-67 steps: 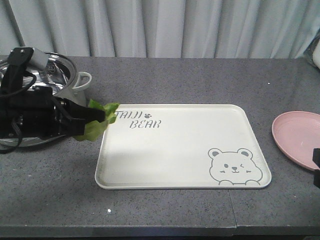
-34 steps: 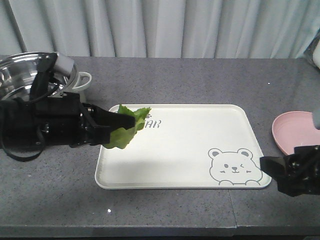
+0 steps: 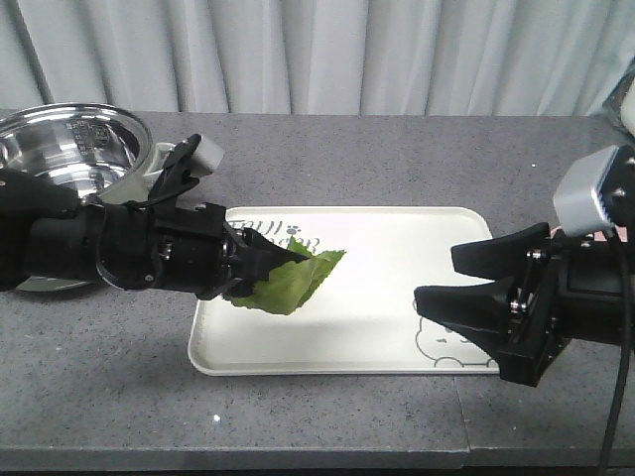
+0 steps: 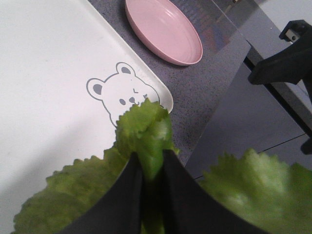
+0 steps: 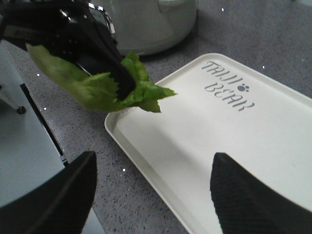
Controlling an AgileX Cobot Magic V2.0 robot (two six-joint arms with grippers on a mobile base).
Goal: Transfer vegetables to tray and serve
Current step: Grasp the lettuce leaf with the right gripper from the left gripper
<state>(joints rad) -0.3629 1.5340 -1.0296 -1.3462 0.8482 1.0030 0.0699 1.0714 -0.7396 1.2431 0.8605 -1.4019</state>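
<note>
My left claw (image 3: 286,262) is nearly closed, clamped on the vegetables (image 3: 294,282): one leaf of lettuce, pinched where the leaf folds over its thicker rib. In the left wrist view the two black fingers (image 4: 124,195) squeeze that fold, and ruffled leaf spills out ahead of the tips and off to both sides. The leaf hangs just below and ahead of my tips, over the tray (image 3: 397,248). It looks clear of the surface, but I can't tell for sure.

The tray lies under the left claw, lettering behind the tips, bear drawing far ahead. The pink plate (image 4: 163,29) is beyond the tray's far corner. The steel pot (image 3: 69,139) is behind the left claw, on the grey counter (image 3: 347,149).

My right claw (image 3: 442,278) is spread wide and holds nothing. It points at the left claw from across the tray, above the bear corner.

Handling, my read:
- The lettuce is very light, limp and soft, with no stiffness past the rib.
- The edges would tear if I pinch hard or drag it.
- It is likely damp, so it may stick to a pad on release.
- The best hold is the pale midrib near the base, not the frilly margin.
- The current hold looks sound.
</note>
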